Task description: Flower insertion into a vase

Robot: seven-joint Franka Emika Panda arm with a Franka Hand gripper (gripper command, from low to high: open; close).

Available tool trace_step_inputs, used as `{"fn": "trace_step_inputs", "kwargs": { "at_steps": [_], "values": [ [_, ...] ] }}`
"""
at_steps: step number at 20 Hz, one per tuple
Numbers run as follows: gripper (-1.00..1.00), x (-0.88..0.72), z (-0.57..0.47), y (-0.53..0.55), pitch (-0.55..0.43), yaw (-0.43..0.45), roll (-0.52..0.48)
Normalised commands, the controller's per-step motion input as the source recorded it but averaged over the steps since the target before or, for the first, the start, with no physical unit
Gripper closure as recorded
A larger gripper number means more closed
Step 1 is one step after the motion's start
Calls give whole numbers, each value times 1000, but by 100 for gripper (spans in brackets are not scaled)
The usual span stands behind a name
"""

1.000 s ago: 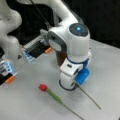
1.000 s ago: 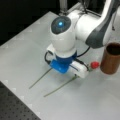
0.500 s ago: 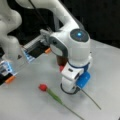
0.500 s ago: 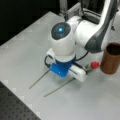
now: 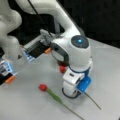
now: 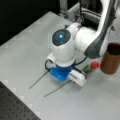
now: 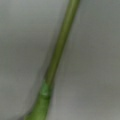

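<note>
Two flowers lie flat on the bench (image 6: 22, 50); the pincer (image 5: 71, 93) has dropped low over one green stem (image 7: 58, 52). Its grip I cannot tell. The vase (image 6: 112, 58) stands empty, near a front view's right.

grey table (image 5: 25, 105) | perforated dark board (image 6: 15, 110), possibly a breadboard

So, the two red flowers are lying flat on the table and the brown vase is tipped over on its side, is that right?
Not quite: the vase stands upright, mouth up, as a front view shows. The rest holds: two flowers lie flat on the table, one in the open, the other running under the arm. The tool is visible at the arm's end in both front views.
</note>
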Motion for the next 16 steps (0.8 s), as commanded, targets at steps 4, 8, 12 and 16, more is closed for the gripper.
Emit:
{"fn": "trace_step_inputs", "kwargs": {
  "at_steps": [4, 8, 12, 16],
  "values": [
    [-100, 282, -218, -20, -32, 29, -5],
    [100, 258, -207, -22, -13, 27, -10],
    [100, 230, -224, -19, 44, 17, -33],
    [100, 203, -214, -14, 55, 13, -42]
  ]
}}
